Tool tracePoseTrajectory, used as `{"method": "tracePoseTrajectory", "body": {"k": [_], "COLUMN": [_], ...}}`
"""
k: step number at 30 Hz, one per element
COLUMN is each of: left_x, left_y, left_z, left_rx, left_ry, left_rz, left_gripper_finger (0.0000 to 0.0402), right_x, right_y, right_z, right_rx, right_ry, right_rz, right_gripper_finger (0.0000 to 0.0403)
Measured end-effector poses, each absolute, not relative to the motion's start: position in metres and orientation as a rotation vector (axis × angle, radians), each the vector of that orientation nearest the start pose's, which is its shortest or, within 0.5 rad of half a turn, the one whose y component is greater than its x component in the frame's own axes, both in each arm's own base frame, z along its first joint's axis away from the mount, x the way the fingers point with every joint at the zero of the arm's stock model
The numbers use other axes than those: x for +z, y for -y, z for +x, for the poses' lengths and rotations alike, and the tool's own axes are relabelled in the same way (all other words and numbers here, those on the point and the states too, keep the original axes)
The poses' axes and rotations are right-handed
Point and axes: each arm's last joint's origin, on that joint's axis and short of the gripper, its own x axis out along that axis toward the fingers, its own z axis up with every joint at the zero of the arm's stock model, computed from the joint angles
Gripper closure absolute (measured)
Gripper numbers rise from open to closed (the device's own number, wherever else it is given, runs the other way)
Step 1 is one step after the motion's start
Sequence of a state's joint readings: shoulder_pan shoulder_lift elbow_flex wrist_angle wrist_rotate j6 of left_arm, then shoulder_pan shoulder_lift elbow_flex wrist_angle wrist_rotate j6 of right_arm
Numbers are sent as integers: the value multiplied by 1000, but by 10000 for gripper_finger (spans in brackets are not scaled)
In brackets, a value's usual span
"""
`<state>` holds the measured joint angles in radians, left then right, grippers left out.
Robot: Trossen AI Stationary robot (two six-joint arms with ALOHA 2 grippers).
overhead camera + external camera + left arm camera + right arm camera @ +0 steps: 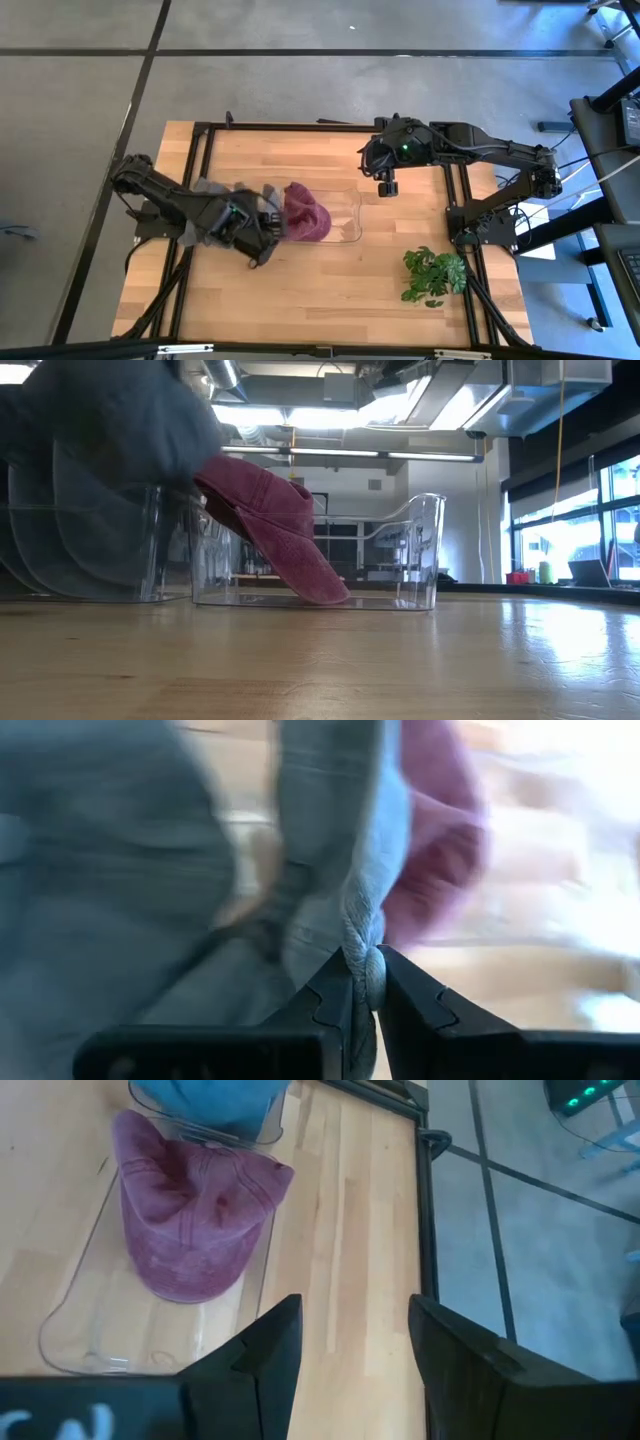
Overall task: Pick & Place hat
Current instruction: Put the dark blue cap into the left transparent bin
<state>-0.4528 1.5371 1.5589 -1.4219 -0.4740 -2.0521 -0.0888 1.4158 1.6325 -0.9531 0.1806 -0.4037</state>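
The left end effector [365, 982] pinched a grey hat [330, 840] by its fabric edge, carrying it above the desk [330, 290]. The right end effector [345, 1345] waited open beside the clear bin [70, 1342] holding a maroon cap [190, 1210].

Two black jointed arms, a green light glowing on the right arm [405, 150], black notched jaws.

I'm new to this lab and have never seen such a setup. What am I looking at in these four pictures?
Two dark robot arms work at a wooden table. One picture looks straight down, one looks level across the tabletop, and two come from cameras on the wrists. A dark red fabric cap lies in a clear plastic bin, and a green leafy plant sits near the table's corner. The left gripper is shut on a grey fabric hat beside the bin. The right gripper hovers open and empty above the table's far side.
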Motion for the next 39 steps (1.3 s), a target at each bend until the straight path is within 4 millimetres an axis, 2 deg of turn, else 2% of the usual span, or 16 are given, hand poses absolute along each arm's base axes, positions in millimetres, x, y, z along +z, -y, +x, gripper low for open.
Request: {"method": "tracePoseTrajectory", "body": {"k": [4,9,17,20,28,32,39], "left_x": [340,337,310,310,311,314,337], "left_y": [112,117,110,109,106,100,83], "left_z": [234,230,230,230,231,231,215], "left_rx": [1247,1279,1379,1368,1250,1233,1193], "left_ry": [-659,-630,-659,-658,-807,-808,-810], "left_rz": [-1170,-1157,-1099,-1072,-860,-835,-948], "left_gripper_finger": [371,366,363,355,353,326,250], "right_x": [411,411,411,411,412,412,412], "right_y": [31,33,40,44,47,47,47], "right_z": [275,276,275,274,274,275,275], "right_rx": [-89,-68,-13,-27,-39,-41,-41], "right_ry": [-785,-774,-755,-758,-753,-746,-746], "right_rz": [-457,-447,-399,-391,-386,-386,-386], "right_gripper_finger": [219,219,219,219,219,219,219]}}
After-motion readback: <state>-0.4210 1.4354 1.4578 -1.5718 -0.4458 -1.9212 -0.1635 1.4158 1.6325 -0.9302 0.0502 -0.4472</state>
